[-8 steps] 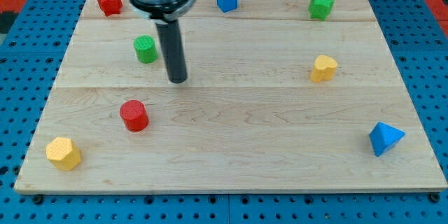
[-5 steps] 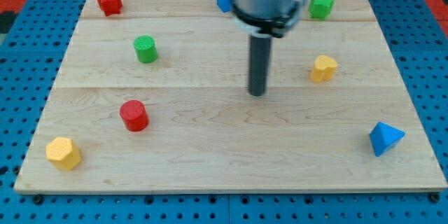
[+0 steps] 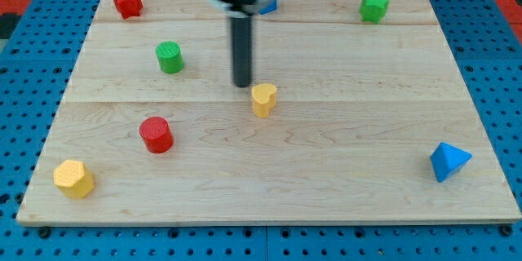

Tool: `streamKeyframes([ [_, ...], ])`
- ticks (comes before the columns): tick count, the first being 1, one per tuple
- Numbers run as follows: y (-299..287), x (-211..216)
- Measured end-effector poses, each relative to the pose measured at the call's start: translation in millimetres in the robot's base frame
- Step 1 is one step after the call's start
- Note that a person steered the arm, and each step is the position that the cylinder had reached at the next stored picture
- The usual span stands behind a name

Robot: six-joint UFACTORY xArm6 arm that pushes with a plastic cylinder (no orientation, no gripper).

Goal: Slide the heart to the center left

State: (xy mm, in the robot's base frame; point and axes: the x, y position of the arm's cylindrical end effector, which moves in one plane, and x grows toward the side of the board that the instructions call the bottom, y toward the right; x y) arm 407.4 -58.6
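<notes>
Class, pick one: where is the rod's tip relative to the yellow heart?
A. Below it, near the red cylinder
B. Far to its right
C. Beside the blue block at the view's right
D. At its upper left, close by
D: my tip sits just up and left of the yellow heart.

Lane to the view's left of yellow heart point(image 3: 263, 99): bare board point(image 3: 326, 171) between green cylinder point(image 3: 170, 56) above and red cylinder point(image 3: 155, 134) below.
My tip point(image 3: 242, 85): just beside the heart, on its upper-left.
Left edge, bottom: yellow block point(image 3: 73, 178) in the corner.
Centre right: open; blue block point(image 3: 448, 161) only near the lower-right edge.
</notes>
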Motion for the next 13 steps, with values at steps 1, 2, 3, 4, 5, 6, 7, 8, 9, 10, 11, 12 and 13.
streamKeyframes([
  [1,79,0],
  [2,177,7],
  [3,130,27],
  [4,77,31],
  [5,98,50],
  [6,12,12],
  [7,-78,-4],
  [8,27,-4],
  [9,71,23],
  [10,17,37],
  [11,-41,46],
  [12,-106,24],
  [13,-92,12],
])
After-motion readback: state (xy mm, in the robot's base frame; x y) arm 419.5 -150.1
